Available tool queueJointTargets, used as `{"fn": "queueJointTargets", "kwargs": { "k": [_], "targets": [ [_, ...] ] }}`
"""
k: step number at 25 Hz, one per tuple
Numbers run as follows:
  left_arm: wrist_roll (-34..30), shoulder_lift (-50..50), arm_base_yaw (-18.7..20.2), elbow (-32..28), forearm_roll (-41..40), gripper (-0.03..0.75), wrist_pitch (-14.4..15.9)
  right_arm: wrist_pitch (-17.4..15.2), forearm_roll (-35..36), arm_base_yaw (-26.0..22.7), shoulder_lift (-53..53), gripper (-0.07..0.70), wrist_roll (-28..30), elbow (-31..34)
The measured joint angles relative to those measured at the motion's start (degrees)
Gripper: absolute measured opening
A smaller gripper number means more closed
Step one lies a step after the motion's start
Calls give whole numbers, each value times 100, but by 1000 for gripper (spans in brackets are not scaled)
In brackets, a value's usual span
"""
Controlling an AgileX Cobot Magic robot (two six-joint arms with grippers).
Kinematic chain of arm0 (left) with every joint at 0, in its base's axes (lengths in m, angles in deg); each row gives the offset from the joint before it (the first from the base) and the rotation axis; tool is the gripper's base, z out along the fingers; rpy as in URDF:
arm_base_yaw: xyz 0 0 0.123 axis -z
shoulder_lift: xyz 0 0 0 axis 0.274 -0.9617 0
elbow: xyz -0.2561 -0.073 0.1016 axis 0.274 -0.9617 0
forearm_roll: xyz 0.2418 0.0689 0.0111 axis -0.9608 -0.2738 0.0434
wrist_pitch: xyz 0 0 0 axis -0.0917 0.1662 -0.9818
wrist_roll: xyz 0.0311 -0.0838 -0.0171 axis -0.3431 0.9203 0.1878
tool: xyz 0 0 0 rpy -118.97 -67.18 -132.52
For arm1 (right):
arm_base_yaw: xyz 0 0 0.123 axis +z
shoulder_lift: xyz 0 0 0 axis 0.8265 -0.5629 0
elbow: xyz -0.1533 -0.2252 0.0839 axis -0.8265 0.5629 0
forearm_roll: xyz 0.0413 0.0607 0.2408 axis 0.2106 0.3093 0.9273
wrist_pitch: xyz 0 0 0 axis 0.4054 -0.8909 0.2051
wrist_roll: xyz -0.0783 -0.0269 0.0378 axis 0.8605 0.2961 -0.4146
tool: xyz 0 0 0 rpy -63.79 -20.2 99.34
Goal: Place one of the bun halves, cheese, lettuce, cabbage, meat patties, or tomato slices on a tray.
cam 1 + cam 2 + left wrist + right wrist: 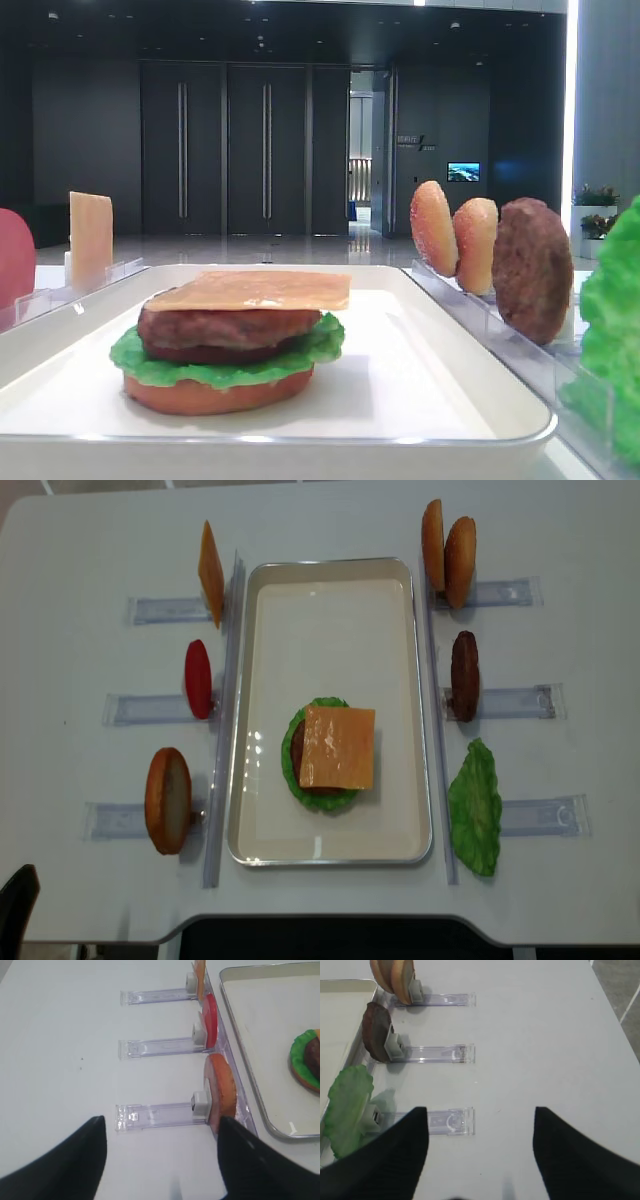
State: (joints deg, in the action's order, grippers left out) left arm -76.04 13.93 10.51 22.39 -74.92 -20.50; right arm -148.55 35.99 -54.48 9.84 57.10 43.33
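On the white tray (330,600) stands a stack: a bun half (215,395), lettuce (230,365), a meat patty (225,330) and a cheese slice (338,746) on top. My left gripper (161,1122) hangs open and empty over the table, left of the tray, just short of an upright bun half (220,1090). A tomato slice (210,1020) and a second cheese slice (211,574) stand farther along that side. My right gripper (480,1110) is open and empty, right of a lettuce leaf (350,1105), a patty (374,1030) and two bun halves (392,975).
Clear plastic slotted racks (140,708) lie on the white table on both sides of the tray and hold the upright pieces. A clear rail (222,720) runs along each long side of the tray. The table's front edge (330,920) is close behind both grippers.
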Motion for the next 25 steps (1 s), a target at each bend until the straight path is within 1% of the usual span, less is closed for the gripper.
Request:
{"fn": "queueJointTargets", "kwargs": {
  "k": [4,10,13,20,25],
  "targets": [
    [-6,0,42,-59,11,526,-19,0,0,0,0,434,0,0],
    [-6,0,469,-67,-34,518,-51,0,0,0,0,434,0,0],
    [42,0,479,-67,-106,491,-63,0,0,0,0,434,0,0],
    [268,0,479,-67,-205,400,-63,0,0,0,0,434,0,0],
    [320,0,479,-67,-211,380,-70,0,0,0,0,434,0,0]
  ]
}}
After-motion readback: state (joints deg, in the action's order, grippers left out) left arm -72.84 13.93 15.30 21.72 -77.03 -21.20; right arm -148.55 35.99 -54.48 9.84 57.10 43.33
